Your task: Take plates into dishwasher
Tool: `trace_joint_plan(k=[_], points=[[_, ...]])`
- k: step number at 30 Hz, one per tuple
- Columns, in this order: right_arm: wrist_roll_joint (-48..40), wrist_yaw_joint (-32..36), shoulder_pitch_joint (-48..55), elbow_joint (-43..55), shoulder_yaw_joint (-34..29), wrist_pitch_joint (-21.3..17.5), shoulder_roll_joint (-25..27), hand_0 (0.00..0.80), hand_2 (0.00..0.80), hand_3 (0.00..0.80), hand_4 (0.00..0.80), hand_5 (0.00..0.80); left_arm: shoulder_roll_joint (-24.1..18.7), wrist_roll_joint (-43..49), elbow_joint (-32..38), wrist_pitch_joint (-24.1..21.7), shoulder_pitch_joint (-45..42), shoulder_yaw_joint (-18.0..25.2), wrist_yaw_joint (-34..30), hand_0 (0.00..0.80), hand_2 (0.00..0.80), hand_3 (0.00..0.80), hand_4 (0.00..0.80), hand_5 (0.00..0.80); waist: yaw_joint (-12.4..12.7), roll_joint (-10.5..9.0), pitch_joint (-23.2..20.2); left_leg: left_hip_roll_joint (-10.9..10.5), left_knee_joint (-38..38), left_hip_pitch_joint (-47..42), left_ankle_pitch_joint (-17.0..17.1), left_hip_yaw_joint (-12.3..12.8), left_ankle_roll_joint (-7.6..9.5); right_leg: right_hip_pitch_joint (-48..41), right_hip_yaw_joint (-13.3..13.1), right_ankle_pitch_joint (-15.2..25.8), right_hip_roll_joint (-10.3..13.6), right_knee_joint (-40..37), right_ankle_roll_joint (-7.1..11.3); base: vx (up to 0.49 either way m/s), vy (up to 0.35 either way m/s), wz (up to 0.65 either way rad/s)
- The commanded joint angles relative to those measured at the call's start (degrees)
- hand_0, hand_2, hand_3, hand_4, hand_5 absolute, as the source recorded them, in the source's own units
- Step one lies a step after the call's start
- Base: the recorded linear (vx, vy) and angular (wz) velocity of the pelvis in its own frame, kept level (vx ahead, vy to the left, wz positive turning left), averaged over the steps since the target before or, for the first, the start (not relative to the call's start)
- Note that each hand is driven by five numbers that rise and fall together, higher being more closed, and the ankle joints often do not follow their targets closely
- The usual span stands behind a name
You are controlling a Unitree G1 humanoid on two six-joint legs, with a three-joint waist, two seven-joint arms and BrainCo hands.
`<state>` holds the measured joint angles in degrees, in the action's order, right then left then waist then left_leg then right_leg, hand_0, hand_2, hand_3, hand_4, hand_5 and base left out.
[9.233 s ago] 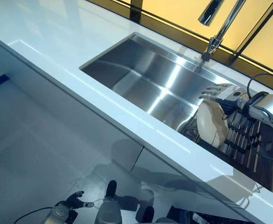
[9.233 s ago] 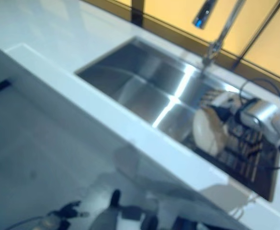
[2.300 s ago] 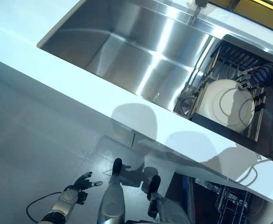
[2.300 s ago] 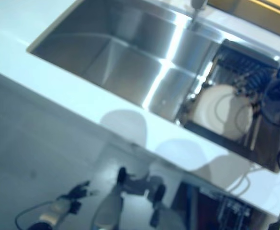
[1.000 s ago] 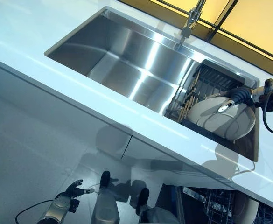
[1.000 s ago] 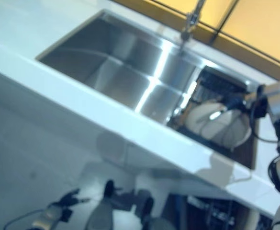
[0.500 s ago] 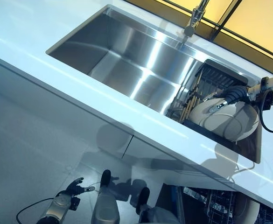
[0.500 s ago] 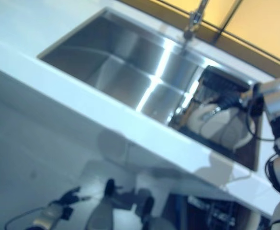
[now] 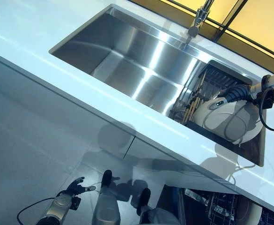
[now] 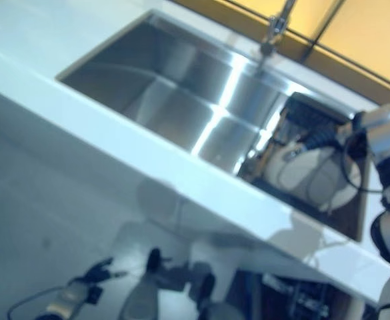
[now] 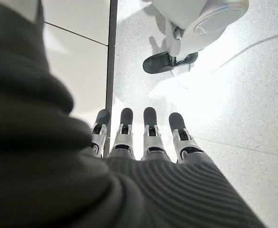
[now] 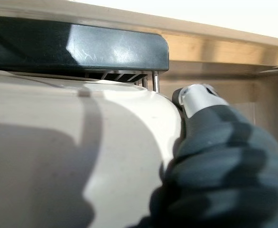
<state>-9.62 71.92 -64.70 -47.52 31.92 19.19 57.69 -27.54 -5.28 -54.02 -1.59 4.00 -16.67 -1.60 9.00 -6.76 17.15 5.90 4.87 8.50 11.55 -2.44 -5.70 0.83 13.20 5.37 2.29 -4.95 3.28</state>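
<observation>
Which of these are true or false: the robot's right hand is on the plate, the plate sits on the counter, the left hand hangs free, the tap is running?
1. The right hand grips the plate: true.
2. The plate sits on the counter: false; it is over the dish rack at the sink.
3. The left hand hangs free above the floor: true.
4. Water runs from the tap: false; none shows.

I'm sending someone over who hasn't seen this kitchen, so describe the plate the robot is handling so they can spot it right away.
Find the steel sink set in the white counter. At its end away from the empty basin sits a dark dish rack. The plate lies tilted there: round, cream-white, the only pale thing among dark bars, with the right hand on its upper rim.
</observation>
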Motion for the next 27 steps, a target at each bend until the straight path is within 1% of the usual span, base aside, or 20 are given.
trace_joint_plan(k=[1, 5, 7, 14, 25, 27], points=[[3.3, 2.66, 0.89, -0.78, 7.86, 0.29, 3.77, 0.8, 0.8, 0.8, 0.8, 0.8, -1.28, 0.4, 0.36, -1.52, 2.52, 2.12, 0.56, 0.0, 0.0, 0.0, 0.0, 0.0, -0.63, -3.98, 3.28, -3.01, 0.13, -4.61, -8.08, 1.73, 1.63, 1.81, -3.84, 2.54, 3.56, -0.05, 4.01, 0.0, 0.0, 0.0], [2.38, 0.48, 0.65, -0.9, 7.77, -0.18, 4.73, 0.8, 0.8, 0.8, 0.8, 0.8, -1.31, 0.7, -0.18, -1.8, 2.05, 2.66, 0.42, 0.0, 0.0, 0.0, 0.0, 0.0, -0.85, -4.46, 2.43, -3.09, 0.13, -4.93, -8.27, 1.98, 1.69, 1.61, -4.16, 2.56, 3.52, -0.05, 4.19, 0.0, 0.0, 0.0], [1.37, -1.7, 0.07, -1.39, 7.7, -0.38, 5.5, 0.8, 0.8, 0.8, 0.8, 0.8, -1.32, 1.04, -0.35, -1.79, 1.57, 2.92, 0.32, 0.0, 0.0, 0.0, 0.0, 0.0, -1.03, -4.8, 1.7, -3.16, 0.13, -5.38, -8.47, 2.14, 1.78, 1.28, -4.44, 2.61, 3.52, -0.05, 4.36, 0.005, 0.016, 0.0], [-3.02, -6.71, -4.3, -2.72, 7.18, -0.55, 7.2, 0.8, 0.8, 0.8, 0.8, 0.8, -1.38, 1.26, -1.29, -2.42, 0.48, 2.91, 0.53, 0.0, 0.0, 0.0, 0.0, 0.0, -1.62, -5.3, -0.34, -3.51, 0.13, -6.68, -9.22, 2.98, 2.07, 0.64, -5.32, 3.0, 3.86, -0.05, 5.12, -0.008, 0.043, -0.02], [-6.14, -11.85, -8.73, -3.39, 6.74, 0.17, 7.21, 0.8, 0.8, 0.8, 0.8, 0.8, -1.34, 0.7, -1.87, -2.46, -0.86, 2.6, 1.18, 0.0, 0.0, 0.0, 0.0, 0.0, -2.23, -4.76, -2.29, -4.32, 0.13, -8.2, -10.23, 4.16, 2.72, 0.33, -5.94, 3.73, 4.94, -0.05, 6.31, -0.011, 0.056, -0.08], [-7.3, -14.48, -8.8, -3.35, 5.97, -0.29, 7.11, 0.8, 0.8, 0.8, 0.8, 0.8, -1.39, 0.7, -1.8, -2.54, -1.15, 2.57, 1.11, 0.0, 0.0, 0.0, 0.0, 0.0, -2.46, -4.5, -2.5, -4.59, 0.13, -8.34, -10.43, 4.29, 3.01, 0.46, -6.22, 4.02, 5.26, -0.05, 6.57, -0.033, 0.052, -0.11]])
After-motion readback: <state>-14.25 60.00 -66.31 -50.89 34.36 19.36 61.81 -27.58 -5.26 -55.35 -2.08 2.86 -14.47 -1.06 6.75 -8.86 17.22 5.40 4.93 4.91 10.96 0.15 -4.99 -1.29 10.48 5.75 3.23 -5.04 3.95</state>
